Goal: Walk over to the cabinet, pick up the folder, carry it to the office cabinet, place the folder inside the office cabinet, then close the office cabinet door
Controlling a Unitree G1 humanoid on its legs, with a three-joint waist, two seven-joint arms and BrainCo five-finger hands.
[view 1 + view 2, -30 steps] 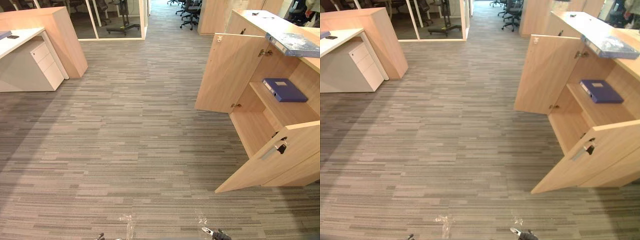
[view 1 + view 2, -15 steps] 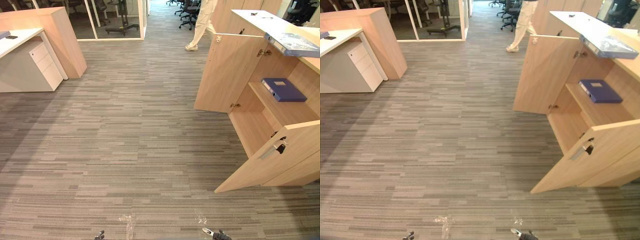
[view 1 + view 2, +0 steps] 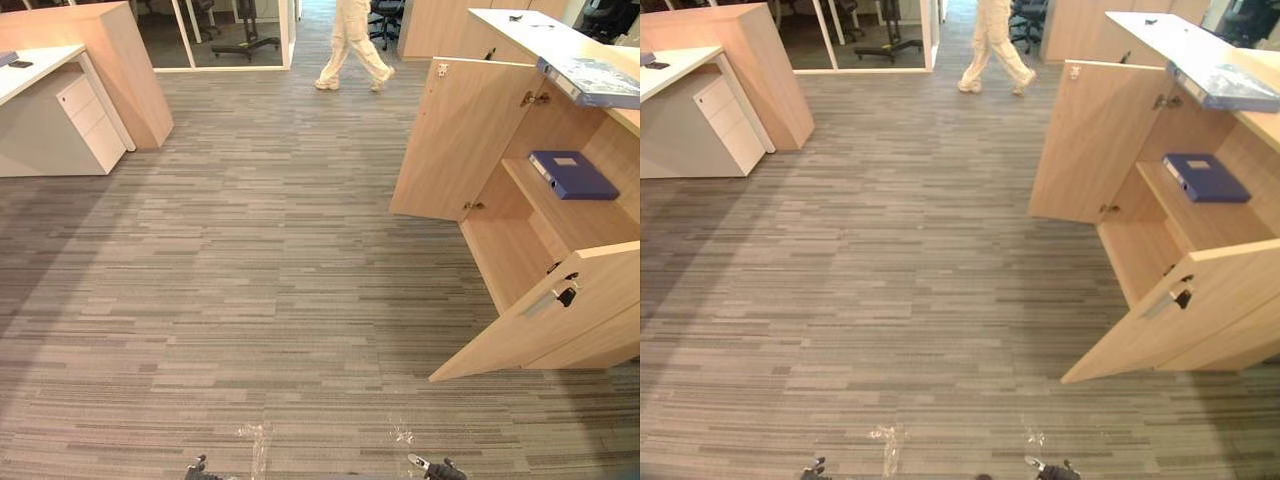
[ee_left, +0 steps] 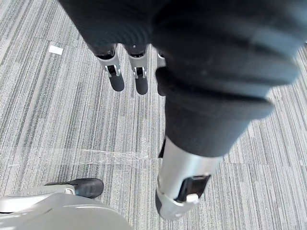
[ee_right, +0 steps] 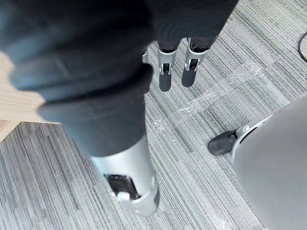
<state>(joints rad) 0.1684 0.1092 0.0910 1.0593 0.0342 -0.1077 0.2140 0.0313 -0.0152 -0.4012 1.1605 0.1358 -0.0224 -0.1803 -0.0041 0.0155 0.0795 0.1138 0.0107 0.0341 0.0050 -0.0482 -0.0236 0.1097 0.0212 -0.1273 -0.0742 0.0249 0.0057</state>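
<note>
- The office cabinet (image 3: 512,262) stands on the right of the scene, pale wood, with both doors swung open.
- The far door (image 3: 455,140) stands out to the left, almost square to the cabinet front. The near door (image 3: 540,322) angles out toward the near left and shows a metal handle (image 3: 545,300) on its face.
- The folder (image 3: 571,175) is dark blue and lies flat on the shelf inside the cabinet. It is toward the far end of the shelf, its spine faces the opening and it has a small white label on the cover.
- A second, paler patterned binder (image 3: 597,82) lies on the cabinet top, just above the open compartment, with one end jutting past the edge.
- The left hand (image 4: 192,110) hangs over the carpet (image 3: 260,260). Its fingers (image 4: 140,79) are straight and a little apart, its thumb (image 4: 184,177) is held away from them, and it grips nothing.
- The right hand (image 5: 110,110) hangs the same way. Its fingers (image 5: 165,76) are straight and slightly spread, its thumb (image 5: 130,184) is apart, and it is empty.
- Both hands are well apart from the folder and from the doors.
- Strips of clear tape (image 3: 255,440) are stuck to the carpet near the robot.
- At the far left is a white desk (image 3: 35,70) with a drawer unit (image 3: 88,120) under it, beside a wooden partition (image 3: 125,70).
- A person (image 3: 352,40) in light trousers walks across the far end of the room, left of the cabinet.
</note>
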